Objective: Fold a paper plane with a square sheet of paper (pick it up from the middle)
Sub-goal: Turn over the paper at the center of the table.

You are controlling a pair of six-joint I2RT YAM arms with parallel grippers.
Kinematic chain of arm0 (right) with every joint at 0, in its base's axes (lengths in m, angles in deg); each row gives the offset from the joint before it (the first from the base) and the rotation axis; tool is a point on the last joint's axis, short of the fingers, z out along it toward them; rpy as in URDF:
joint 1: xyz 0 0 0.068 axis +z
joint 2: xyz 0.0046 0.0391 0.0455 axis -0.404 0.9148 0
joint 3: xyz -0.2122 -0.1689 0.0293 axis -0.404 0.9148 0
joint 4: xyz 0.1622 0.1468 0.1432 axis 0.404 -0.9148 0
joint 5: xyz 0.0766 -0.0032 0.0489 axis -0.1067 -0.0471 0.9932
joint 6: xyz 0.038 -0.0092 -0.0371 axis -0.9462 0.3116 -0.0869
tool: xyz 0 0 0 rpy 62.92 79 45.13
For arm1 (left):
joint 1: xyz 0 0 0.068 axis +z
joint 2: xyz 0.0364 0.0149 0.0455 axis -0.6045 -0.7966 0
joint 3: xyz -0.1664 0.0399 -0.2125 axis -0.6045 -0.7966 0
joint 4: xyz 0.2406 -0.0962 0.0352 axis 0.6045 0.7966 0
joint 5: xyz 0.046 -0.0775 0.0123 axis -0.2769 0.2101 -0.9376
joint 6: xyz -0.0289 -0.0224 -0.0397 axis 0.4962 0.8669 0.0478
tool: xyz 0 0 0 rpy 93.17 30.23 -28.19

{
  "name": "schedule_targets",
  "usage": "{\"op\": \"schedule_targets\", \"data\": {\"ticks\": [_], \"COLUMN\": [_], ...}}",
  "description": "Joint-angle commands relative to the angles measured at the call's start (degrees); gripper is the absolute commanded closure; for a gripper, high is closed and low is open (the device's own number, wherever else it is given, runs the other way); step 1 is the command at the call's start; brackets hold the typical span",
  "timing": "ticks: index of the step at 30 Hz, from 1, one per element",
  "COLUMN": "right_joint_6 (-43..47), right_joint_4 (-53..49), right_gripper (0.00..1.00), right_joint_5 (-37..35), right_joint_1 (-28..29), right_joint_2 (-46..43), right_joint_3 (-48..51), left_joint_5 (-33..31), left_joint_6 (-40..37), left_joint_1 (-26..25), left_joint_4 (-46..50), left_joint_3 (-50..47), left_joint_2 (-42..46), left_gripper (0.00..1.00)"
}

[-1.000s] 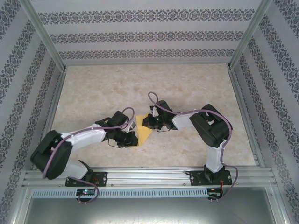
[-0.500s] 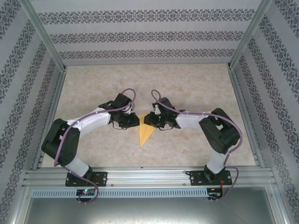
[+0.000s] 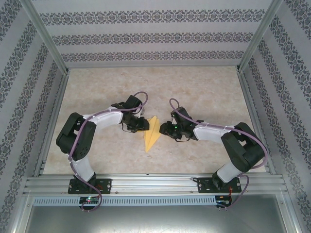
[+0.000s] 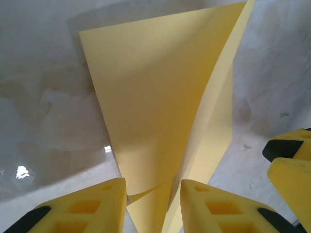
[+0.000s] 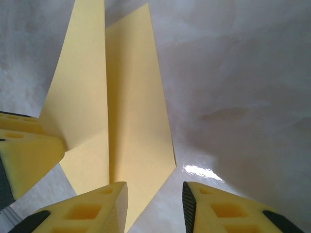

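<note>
From above, the left end effector and right end effector have moved from where they held the paper a second ago. The paper plane now lies free on the table between them. Left wrist: jaws partly open, with the plane's narrow end loose in the gap and one wing lifted. Right wrist: jaws partly open on nothing, with the plane just ahead. The crease looks released and the folding near done
</note>
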Motion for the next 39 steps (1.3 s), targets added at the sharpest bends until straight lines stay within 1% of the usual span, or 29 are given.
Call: {"op": "schedule_targets", "data": {"ticks": [1,4,8,15,19,24,27,29,31,32,35,37,39], "right_joint_6": [-2.5,-3.9,-4.3,-5.3,-7.0,-7.8,-7.6,-7.6,-7.8,-7.8,-10.2,-10.9,-11.3], "right_joint_4": [1.9,3.2,2.3,4.8,7.7,7.1,3.0,2.4,3.3,4.5,13.6,14.9,15.4], "right_gripper": [0.64,0.61,0.62,0.63,0.63,0.64,0.64,0.64,0.64,0.64,0.64,0.65,0.65], "right_joint_5": [-0.1,0.3,-0.3,1.7,1.6,0.3,-1.8,-3.0,-2.9,-1.6,2.0,3.0,2.6], "right_joint_1": [1.1,1.5,1.9,2.2,2.3,2.7,2.7,2.8,2.8,2.7,3.0,3.1,3.3], "right_joint_2": [1.6,2.7,4.1,6.3,5.8,5.9,6.3,6.0,6.2,6.7,7.9,8.7,8.6], "right_joint_3": [0.1,-0.2,-0.9,-1.3,-0.4,-0.9,-2.1,-1.8,-1.4,-1.3,0.4,0.0,-0.2], "left_joint_5": [-1.7,-2.6,-2.3,-1.9,-1.8,-2.0,-1.9,-1.9,-1.7,-1.6,-1.1,-1.3,-1.3], "left_joint_6": [-2.2,-2.4,-3.1,-3.7,-4.0,-4.1,-4.3,-4.4,-4.4,-4.5,-4.6,-4.6,-4.6], "left_joint_1": [-0.7,-0.8,-0.8,-0.9,-0.8,-0.8,-0.8,-0.9,-0.8,-0.8,-0.9,-0.9,-0.9], "left_joint_4": [4.2,4.6,4.7,5.4,5.5,5.9,6.1,6.1,6.2,6.1,6.1,6.2,6.4], "left_joint_3": [2.1,2.2,2.9,3.7,3.6,3.7,4.1,4.1,4.2,4.2,4.3,4.3,4.3], "left_joint_2": [-1.8,-2.5,-3.5,-6.2,-6.8,-7.6,-8.0,-8.2,-8.4,-8.6,-9.0,-9.2,-9.2], "left_gripper": [0.64,0.64,0.65,0.66,0.66,0.69,0.69,0.69,0.69,0.69,0.70,0.70,0.71]}}
